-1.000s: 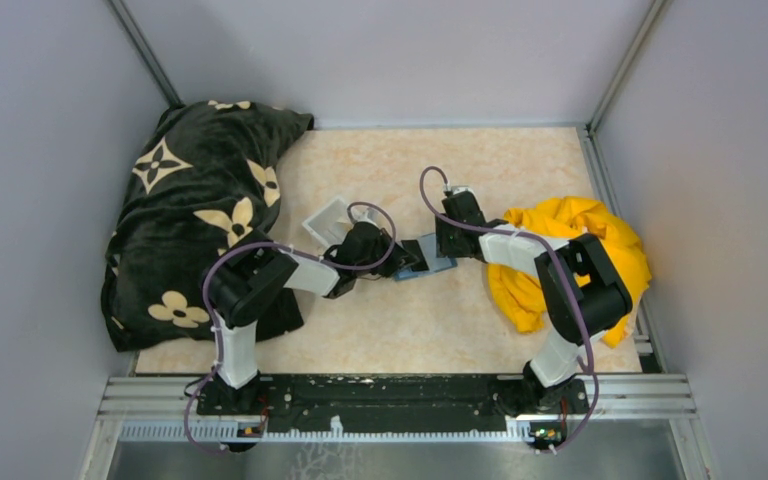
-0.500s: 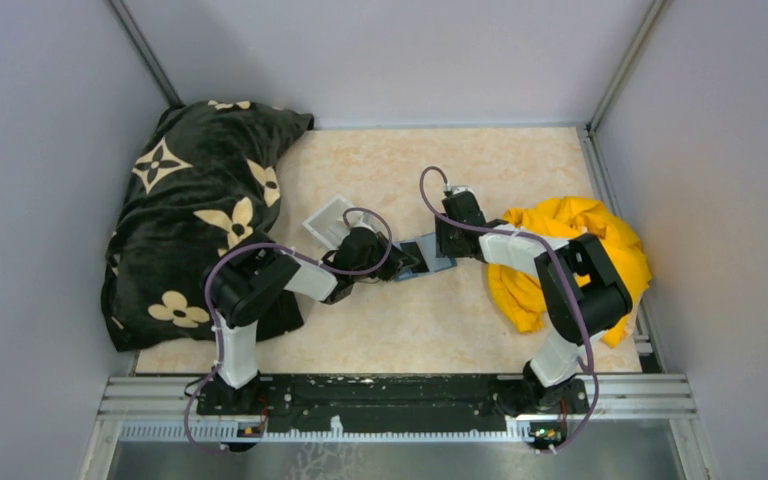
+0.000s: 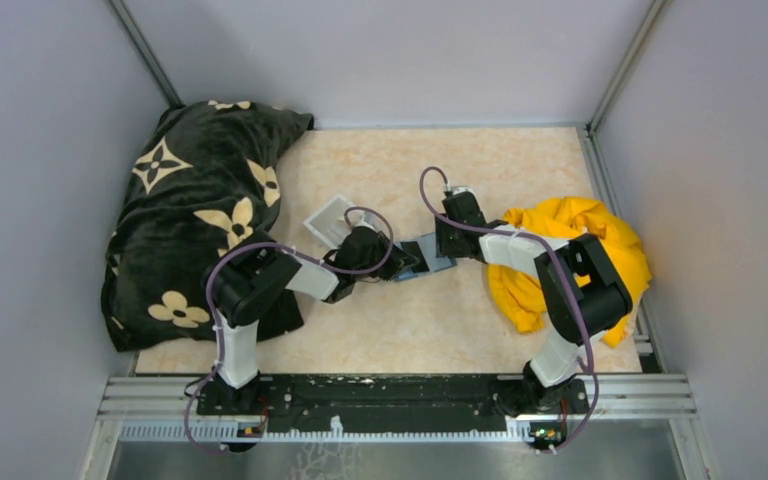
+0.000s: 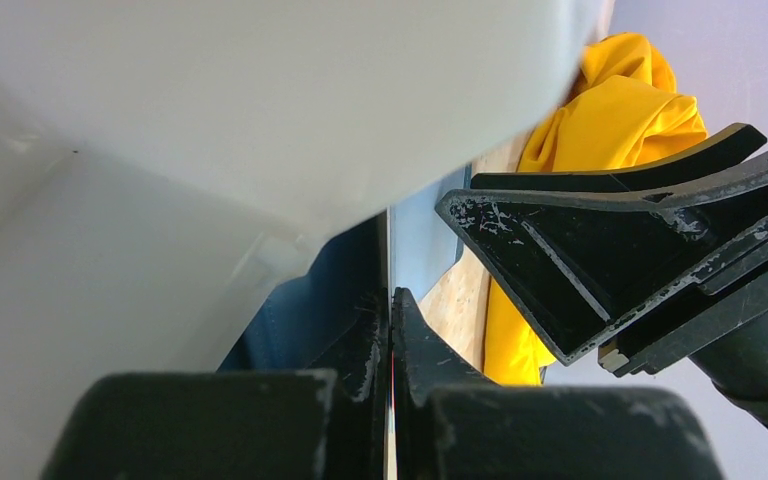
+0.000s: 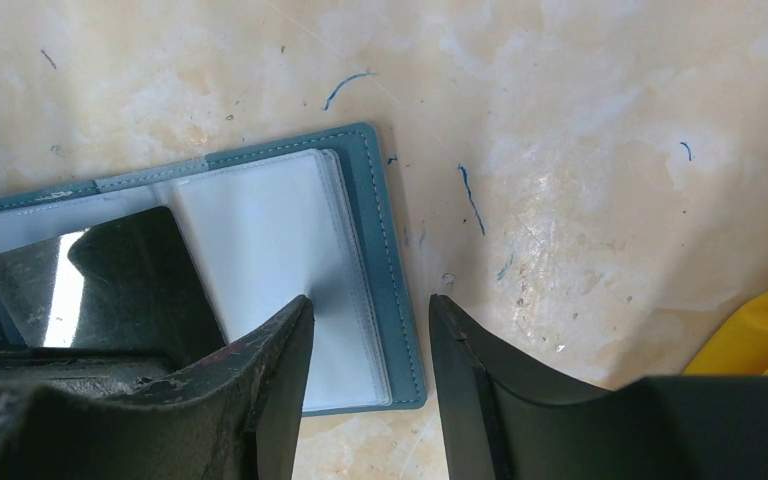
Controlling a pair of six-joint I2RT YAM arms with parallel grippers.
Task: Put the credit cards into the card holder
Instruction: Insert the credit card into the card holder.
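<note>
Marbled worktop (image 3: 410, 330), grey walls all round. Left gripper (image 4: 391, 312) pinches a credit card (image 5: 100, 275) edge-on, its far end over the open card holder (image 5: 260, 220) at the worktop's centre. Right gripper (image 5: 370, 305) stands spread, holding nothing, straddling the holder's right edge, one finger on its clear sleeve. Danger, I'd say: card snags the sleeve lip, buckles, or shoves the lightly pinned holder askew.

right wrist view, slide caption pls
Right claw astride the edge of the open teal card holder, one finger on its clear sleeve, dark card at left
</note>
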